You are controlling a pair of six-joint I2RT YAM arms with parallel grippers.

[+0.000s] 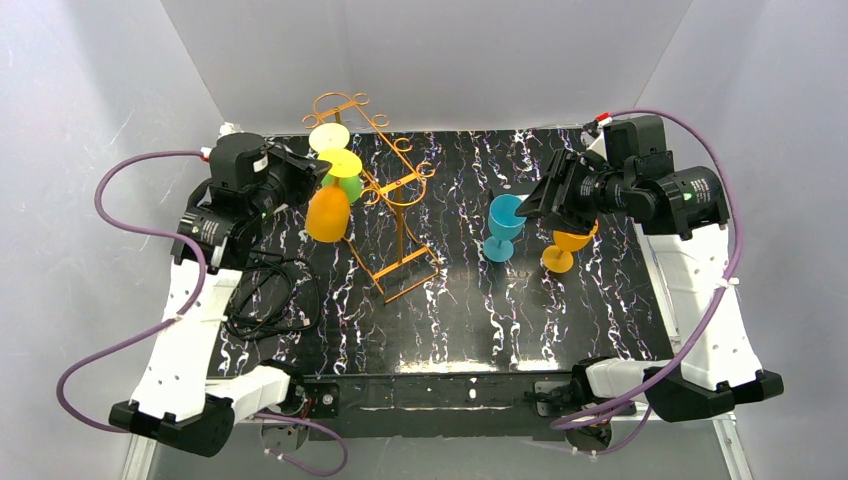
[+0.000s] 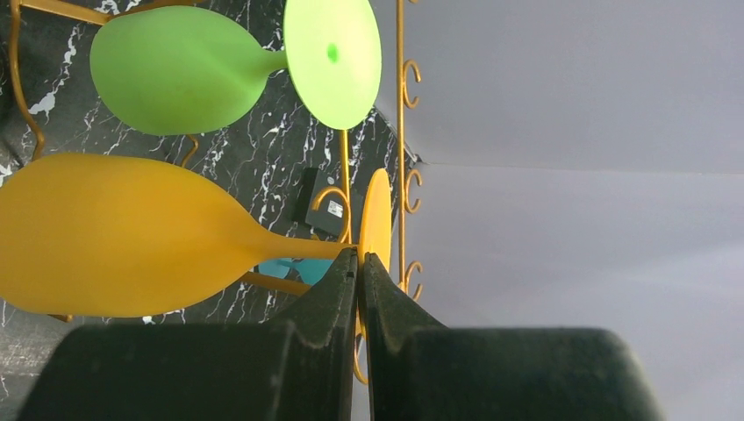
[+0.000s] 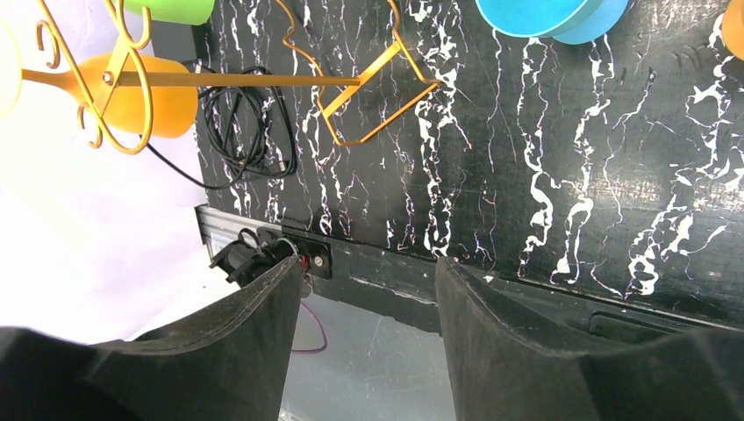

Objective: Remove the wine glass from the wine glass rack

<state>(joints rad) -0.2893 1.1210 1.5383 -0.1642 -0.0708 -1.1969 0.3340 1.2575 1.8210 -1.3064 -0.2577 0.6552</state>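
Observation:
The orange-gold wire wine glass rack (image 1: 385, 190) stands at the back left of the black marbled table. A yellow-orange wine glass (image 1: 328, 213) and a green wine glass (image 1: 350, 187) hang from it upside down. My left gripper (image 1: 320, 180) is at the rack. In the left wrist view it (image 2: 360, 257) is shut on the thin foot disc (image 2: 377, 219) of the yellow-orange glass (image 2: 114, 232), beside the stem. The green glass (image 2: 175, 74) hangs just beyond. My right gripper (image 1: 530, 205) is open and empty (image 3: 368, 272), above the table's right half.
A blue glass (image 1: 503, 225) and an orange glass (image 1: 565, 245) stand upright on the table by my right gripper. A pale yellow foot disc (image 1: 328, 137) sits on the rack's far end. A coiled black cable (image 1: 265, 300) lies at the left front. White walls surround the table.

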